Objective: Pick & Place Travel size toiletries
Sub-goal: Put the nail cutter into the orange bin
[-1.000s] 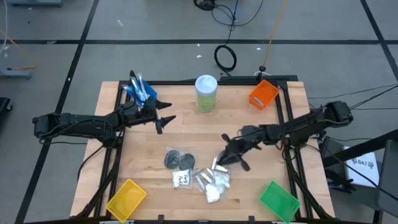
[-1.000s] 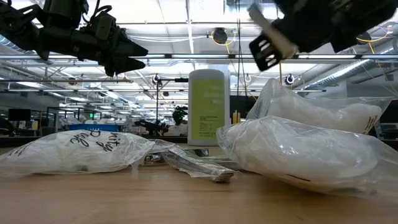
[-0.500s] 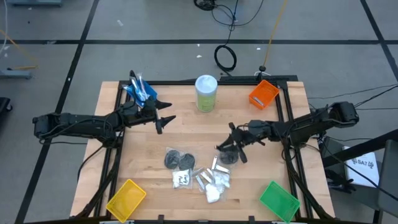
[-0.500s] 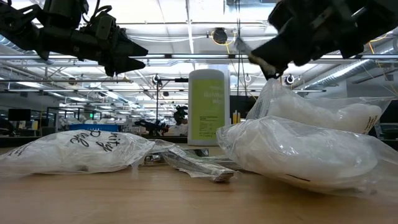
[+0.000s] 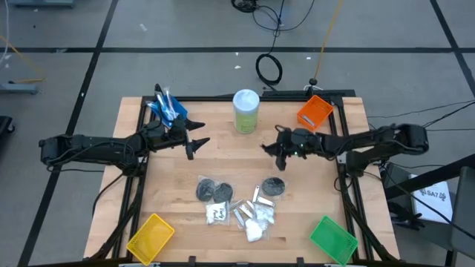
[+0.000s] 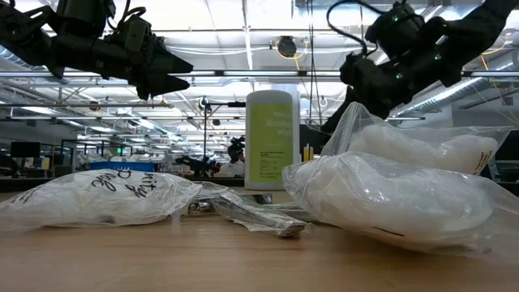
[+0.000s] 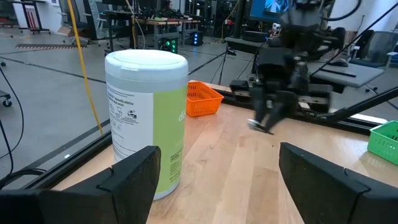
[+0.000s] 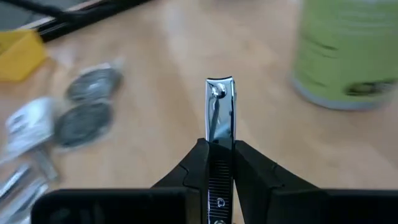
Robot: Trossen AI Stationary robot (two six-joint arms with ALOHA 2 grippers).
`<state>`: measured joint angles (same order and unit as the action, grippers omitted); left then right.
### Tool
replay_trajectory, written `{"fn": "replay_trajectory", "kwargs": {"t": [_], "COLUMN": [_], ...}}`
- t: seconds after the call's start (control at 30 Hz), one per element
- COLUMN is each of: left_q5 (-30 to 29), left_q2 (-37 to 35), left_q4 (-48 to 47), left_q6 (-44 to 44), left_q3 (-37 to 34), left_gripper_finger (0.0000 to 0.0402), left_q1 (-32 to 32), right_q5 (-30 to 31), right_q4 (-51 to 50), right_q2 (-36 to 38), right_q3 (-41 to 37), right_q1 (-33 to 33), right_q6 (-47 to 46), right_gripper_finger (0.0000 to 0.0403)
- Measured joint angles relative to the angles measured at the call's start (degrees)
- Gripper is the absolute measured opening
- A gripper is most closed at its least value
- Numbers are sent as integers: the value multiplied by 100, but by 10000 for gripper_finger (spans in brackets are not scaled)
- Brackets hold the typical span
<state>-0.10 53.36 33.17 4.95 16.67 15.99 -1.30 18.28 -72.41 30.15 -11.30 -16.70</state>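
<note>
While unreadable elsewhere, white packet [image 6: 101,195] reads "Pride".

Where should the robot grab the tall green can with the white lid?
Around the middle of the can, coming in level from the side. It stands upright and round, and its lid looks too wide and flat to pinch from above. The open left hand is nearest.

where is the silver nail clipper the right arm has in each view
High view: hidden in the right pincer, mid-table.
Low view: cannot tell; right pincer upper right.
Left wrist view: silver glint under the far pincer.
Right wrist view: nail clipper centre, clamped between the fingers.
Shared landmark: pale-green canister.
</note>
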Motion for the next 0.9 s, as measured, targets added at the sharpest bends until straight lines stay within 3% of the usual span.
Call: {"fn": "replay_trajectory", "kwargs": {"t": [0.2,0.5,0.9], "left_q5": [0,0,0], "left_q2": [0,0,0], "left_q4": [1,0,2], "left_q6": [-1,-2,-2], "left_q3": [0,0,0], "left_gripper_finger": [321,321,321], "left_q1": [-1,0,-2], "right_q5": [105,1241,2709], "right_q4": [-684,-2169,-3243], "right_q2": [382,1168,1693], "right_q3": [2,2,4], "right_q1": [-697,-1671,-2590], "right_q6": [-48,-57,-128], "right_gripper_finger": [43,43,43]}}
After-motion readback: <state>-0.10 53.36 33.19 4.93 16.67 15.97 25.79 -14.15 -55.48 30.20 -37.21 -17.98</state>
